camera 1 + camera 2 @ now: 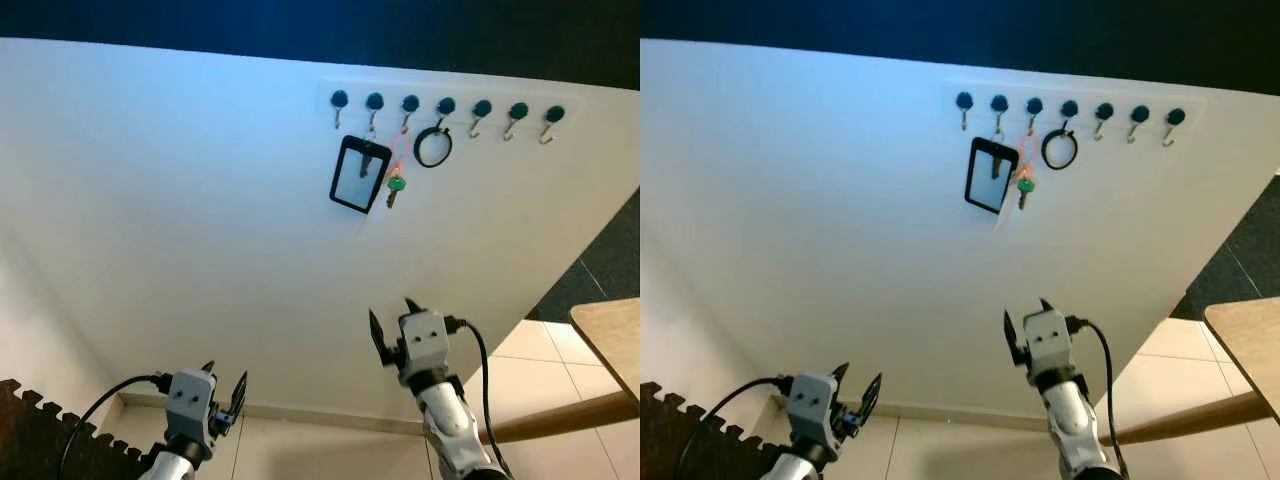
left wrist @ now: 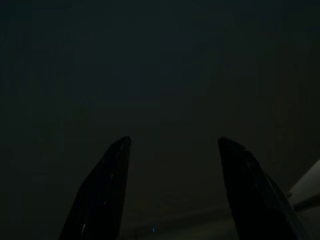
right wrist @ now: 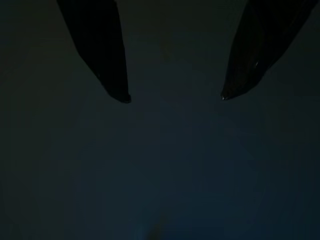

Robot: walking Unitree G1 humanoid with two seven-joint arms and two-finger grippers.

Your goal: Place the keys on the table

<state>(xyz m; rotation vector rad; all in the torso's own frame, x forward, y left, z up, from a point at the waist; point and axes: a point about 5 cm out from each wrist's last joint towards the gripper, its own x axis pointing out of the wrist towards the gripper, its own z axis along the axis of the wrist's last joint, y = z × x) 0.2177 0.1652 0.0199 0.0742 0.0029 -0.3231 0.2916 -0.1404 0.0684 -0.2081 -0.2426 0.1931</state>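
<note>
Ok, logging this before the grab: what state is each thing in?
Keys: hanging from a wall hook, untouched.
Black card holder: hanging beside them.
Black ring: hanging.
Right gripper: open, raised below the keys.
Left gripper: open, low.

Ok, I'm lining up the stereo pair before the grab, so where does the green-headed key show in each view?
Left eye view: the green-headed key hangs on the white wall, right of the black card holder.
Right eye view: the same key, again right of the card holder.
Left wrist view: too dark to make it out.
Right wrist view: too dark to make it out.
Shared landmark: the black ring hanging just right of the key.
</note>
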